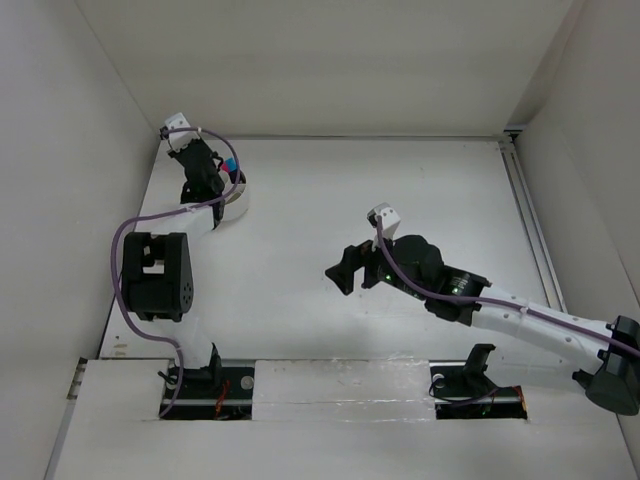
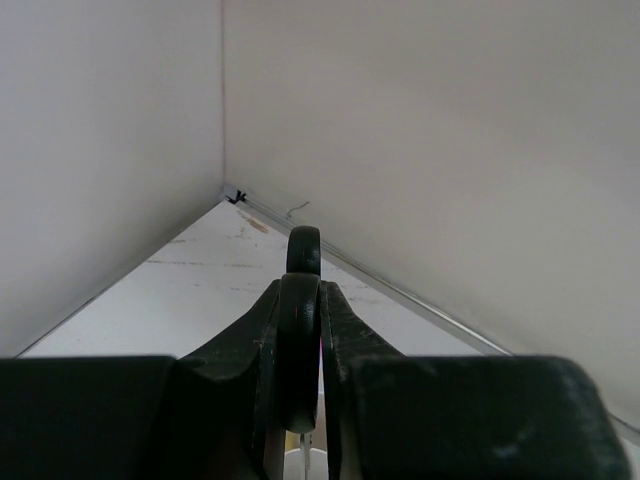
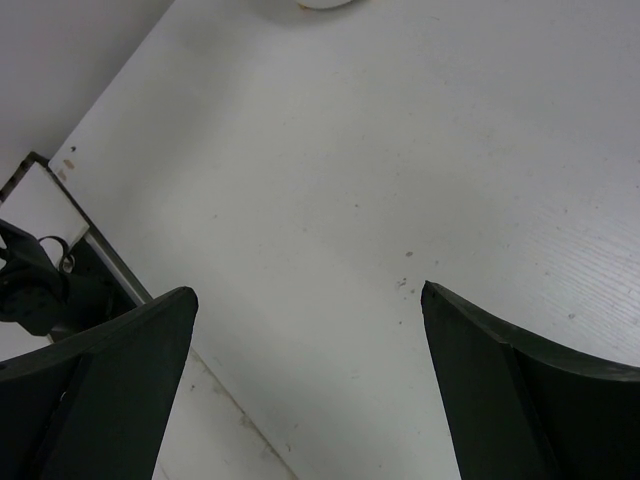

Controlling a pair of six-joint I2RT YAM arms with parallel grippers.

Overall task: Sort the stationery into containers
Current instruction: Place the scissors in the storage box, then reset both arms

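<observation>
Left gripper point(image 2: 302, 310) is pinching the black-handled scissors point(image 2: 303, 250): on its wrist camera I see the 2 fingers point(image 2: 250, 350) pressed against either side of one handle loop, whose rounded top sticks up past the fingertips in the middle of the frame. On the top camera that arm reaches into the upper left of the frame, over the round white bowl point(image 1: 236, 205) near the far left corner of the table point(image 1: 400, 180). A blue cap point(image 1: 229, 165) and a pink cap point(image 1: 238, 176) show in the bowl just beside the arm; I cannot tell which compartments they sit in. Whether the blades touch the bowl is hidden from me. My right gripper point(image 1: 343, 272) hangs over bare table near the centre of the frame, fingers spread wide, holding nothing.
</observation>
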